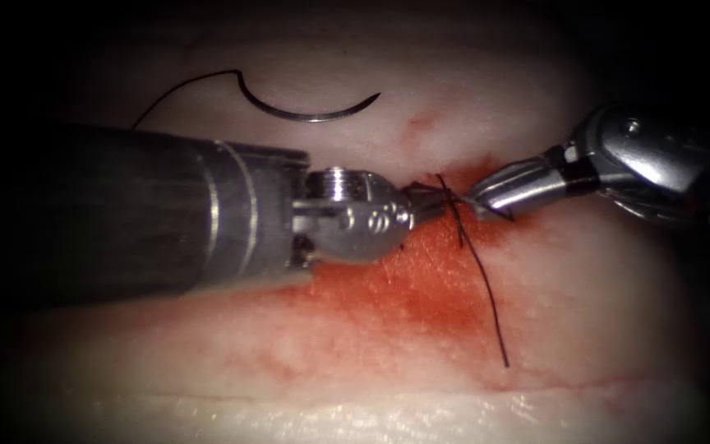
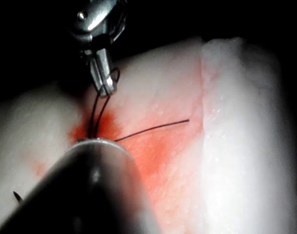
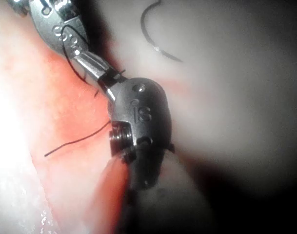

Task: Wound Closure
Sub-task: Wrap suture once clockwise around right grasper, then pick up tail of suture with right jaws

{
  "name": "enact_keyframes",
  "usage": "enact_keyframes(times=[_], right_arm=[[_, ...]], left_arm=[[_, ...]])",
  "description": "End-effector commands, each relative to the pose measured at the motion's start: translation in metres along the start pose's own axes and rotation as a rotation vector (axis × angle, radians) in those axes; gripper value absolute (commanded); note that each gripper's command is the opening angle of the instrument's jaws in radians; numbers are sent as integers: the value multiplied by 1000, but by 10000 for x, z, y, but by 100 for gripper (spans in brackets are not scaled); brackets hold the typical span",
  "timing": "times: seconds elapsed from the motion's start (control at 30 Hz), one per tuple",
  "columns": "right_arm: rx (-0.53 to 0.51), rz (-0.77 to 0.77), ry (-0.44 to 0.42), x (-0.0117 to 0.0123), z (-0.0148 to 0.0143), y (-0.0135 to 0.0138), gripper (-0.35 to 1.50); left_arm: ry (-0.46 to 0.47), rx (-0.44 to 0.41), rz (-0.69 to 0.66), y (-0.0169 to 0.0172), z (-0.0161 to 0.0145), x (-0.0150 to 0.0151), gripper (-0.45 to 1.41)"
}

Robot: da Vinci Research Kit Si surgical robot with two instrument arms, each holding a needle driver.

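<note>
While free on the tissue [image 1: 536, 329], needle [image 1: 310, 115] well apart from both pincers.

The left arm's tool [image 1: 421, 205] is bright polished metal with glossy, rounded jaw housings, on a duller brushed grey shaft [image 1: 125, 218]. The right arm's tool [image 1: 486, 197] is the same shiny silver steel with a black matt band behind its jaws. The thin curved steel needle [image 1: 310, 115] gleams smooth on the far tissue. The dark thread [image 1: 486, 296] looks fine and matt. The pale pork tissue [image 1: 585, 329] is moist and softly glossy, wet with red fluid [image 1: 404, 288] around the cut
</note>
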State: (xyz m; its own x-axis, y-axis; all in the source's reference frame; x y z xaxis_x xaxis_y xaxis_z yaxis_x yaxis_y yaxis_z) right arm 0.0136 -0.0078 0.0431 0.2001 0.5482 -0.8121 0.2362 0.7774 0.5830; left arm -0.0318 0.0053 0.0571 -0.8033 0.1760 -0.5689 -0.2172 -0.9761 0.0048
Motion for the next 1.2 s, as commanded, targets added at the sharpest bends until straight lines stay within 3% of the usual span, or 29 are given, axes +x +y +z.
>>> enact_keyframes(times=[0.03, 0.37, 0.67, 0.8, 0.83, 0.97, 1.2], right_arm=[[12, -10, -16, -2, 10, 5, -35], [-55, -77, -100, 12, 10, 15, -35], [112, -122, -306, 15, 52, 16, -35], [164, -140, -359, 11, 64, 9, -35], [169, -143, -361, 11, 65, 8, -28], [186, -156, -401, 3, 68, 1, 51], [237, -181, -503, -16, 71, -15, 84]], left_arm=[[0, -4, -1, -2, 7, 1, -45], [-7, -14, 8, 7, 2, 3, -45], [-8, -14, 9, -5, 6, 4, -45], [-6, -17, 11, -8, 5, -1, -45], [-5, -18, 12, -9, 5, -3, -45], [-12, -16, 17, -14, 2, -12, -45], [-11, -18, 22, -23, 2, -22, -45]])
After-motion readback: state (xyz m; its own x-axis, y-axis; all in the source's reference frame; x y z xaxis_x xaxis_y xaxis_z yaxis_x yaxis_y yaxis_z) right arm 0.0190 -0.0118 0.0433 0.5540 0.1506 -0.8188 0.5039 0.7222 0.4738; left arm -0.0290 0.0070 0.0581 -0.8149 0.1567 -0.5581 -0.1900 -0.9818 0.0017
